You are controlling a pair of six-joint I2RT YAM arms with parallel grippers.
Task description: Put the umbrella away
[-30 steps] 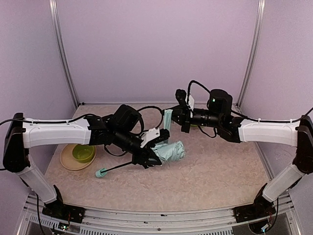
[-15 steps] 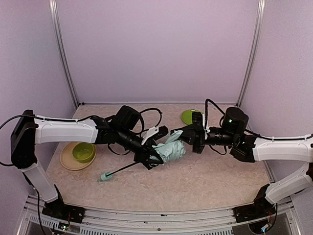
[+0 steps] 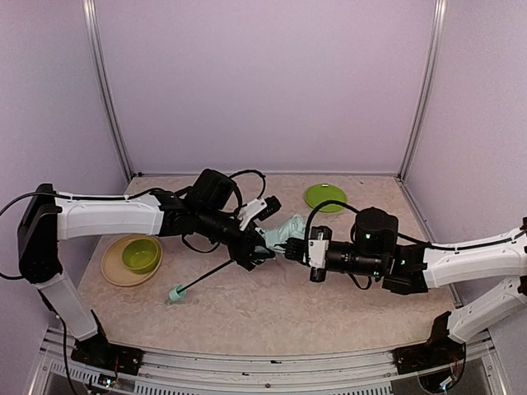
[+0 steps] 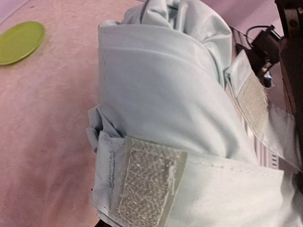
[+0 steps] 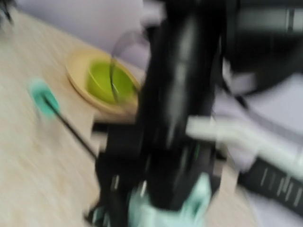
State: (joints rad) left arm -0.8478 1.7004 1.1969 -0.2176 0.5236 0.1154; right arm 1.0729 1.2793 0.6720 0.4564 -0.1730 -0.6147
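Note:
The umbrella (image 3: 282, 233) is held folded above mid-table, its pale mint fabric bunched. Its thin black shaft (image 3: 206, 276) runs down-left to the small mint handle (image 3: 174, 292). My left gripper (image 3: 257, 249) is shut on the left end of the fabric bundle. The fabric (image 4: 165, 94) fills the left wrist view, with a velcro strap tab (image 4: 147, 184) near the bottom, and my fingers are hidden there. My right gripper (image 3: 291, 247) is at the bundle's right end, touching or nearly touching it. The right wrist view is blurred and shows mint fabric (image 5: 161, 213) and the handle (image 5: 42, 97).
A green bowl (image 3: 141, 255) sits on a tan plate (image 3: 111, 267) at the left. A green plate (image 3: 325, 197) lies at the back right and also shows in the left wrist view (image 4: 21, 41). The two arms nearly meet at mid-table.
My right gripper has swung from the back of the table down and left to the umbrella's right end. The left gripper has shifted the bundle slightly back, and the handle moved with it.

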